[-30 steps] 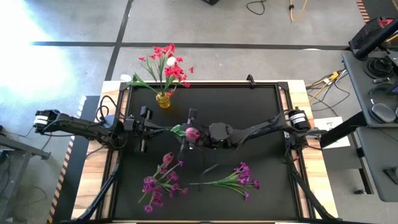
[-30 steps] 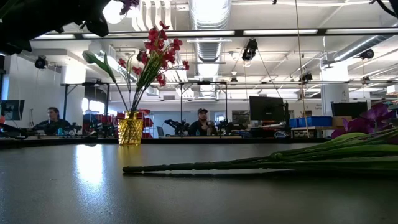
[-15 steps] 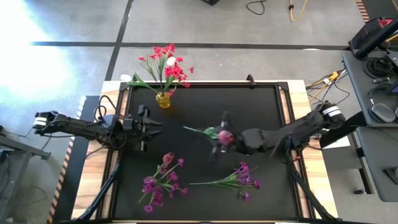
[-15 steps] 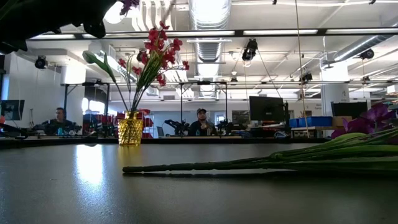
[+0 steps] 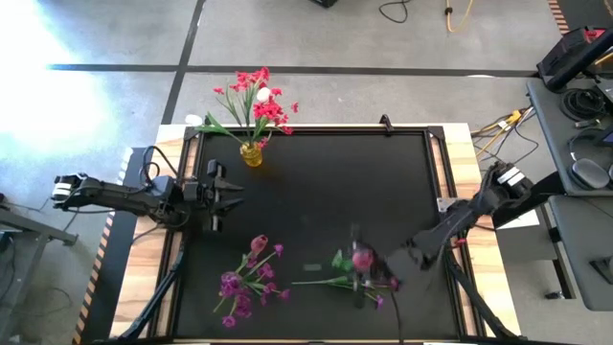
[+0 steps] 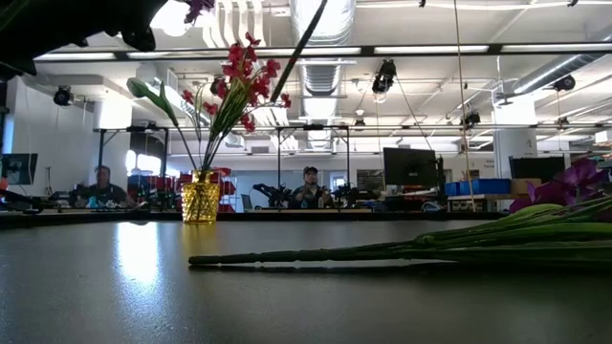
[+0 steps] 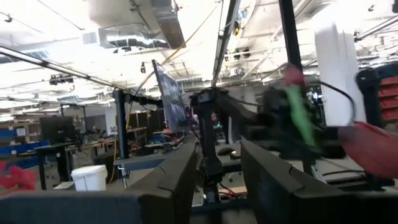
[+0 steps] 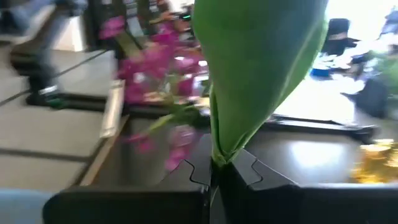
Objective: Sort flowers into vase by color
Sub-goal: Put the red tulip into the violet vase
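The right gripper [image 5: 369,266] is clenched on a pink-budded sprig [image 5: 361,258], its green leaf pinched between the fingers in the right wrist view. Within the last second this gripper was carried from mid-bench, where it met the left gripper [image 5: 227,193], to a spot directly above the loose purple sprig [image 5: 364,278]. The left gripper, now released and empty, has been withdrawn toward its own side. The handover is judged complete. The yellow vase [image 5: 252,153] of red flowers [image 5: 261,101] stands well apart from the right gripper; another purple bunch [image 5: 244,285] lies further to its side.
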Robot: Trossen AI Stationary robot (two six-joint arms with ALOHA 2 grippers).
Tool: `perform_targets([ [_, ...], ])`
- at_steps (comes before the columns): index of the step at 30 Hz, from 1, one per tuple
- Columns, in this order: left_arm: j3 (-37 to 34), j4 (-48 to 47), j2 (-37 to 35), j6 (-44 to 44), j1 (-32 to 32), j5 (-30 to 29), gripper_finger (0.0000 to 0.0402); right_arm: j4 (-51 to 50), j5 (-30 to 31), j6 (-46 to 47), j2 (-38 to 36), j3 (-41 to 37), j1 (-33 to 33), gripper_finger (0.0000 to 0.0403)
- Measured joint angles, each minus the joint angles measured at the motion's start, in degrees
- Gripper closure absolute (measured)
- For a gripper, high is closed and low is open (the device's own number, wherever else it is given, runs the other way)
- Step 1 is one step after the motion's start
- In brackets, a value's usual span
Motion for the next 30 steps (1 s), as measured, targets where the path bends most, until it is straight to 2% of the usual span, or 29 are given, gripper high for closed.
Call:
perform_targets([
  [4, 0.0, -3.07, -2.23, 0.02, 0.0, -2.66, 0.0297, -0.09, -1.83, 1.42, 5.32, 2.98, 2.82, 0.0394],
  [8, 0.0, -6.13, -4.86, 0.02, 0.0, -4.26, 0.0306, 0.22, -12.71, -2.04, 9.82, 8.23, 3.09, 0.0394],
  [11, 0.0, -6.99, -6.85, 0.03, 0.0, -4.26, 0.0313, 0.27, -17.48, -6.37, 12.62, 12.86, 3.12, 0.0394],
  [15, 0.0, -7.84, -9.35, 2.13, 0.0, -4.9, 0.032, 0.5, -18.01, -12.67, 16.98, 18.77, 2.13, 0.0394],
  [20, 0.0, -10.28, -11.68, 5.01, 0.02, -11.72, 0.0324, 3.07, -17.99, -18.86, 23.7, 26.75, -1.69, 0.0394],
  [30, 0.0, -15.16, -16.27, 6.49, 0.02, -12.41, 0.0324, 4.36, -21.38, -16.74, 37.49, 43.29, -7.36, 0.0394],
])
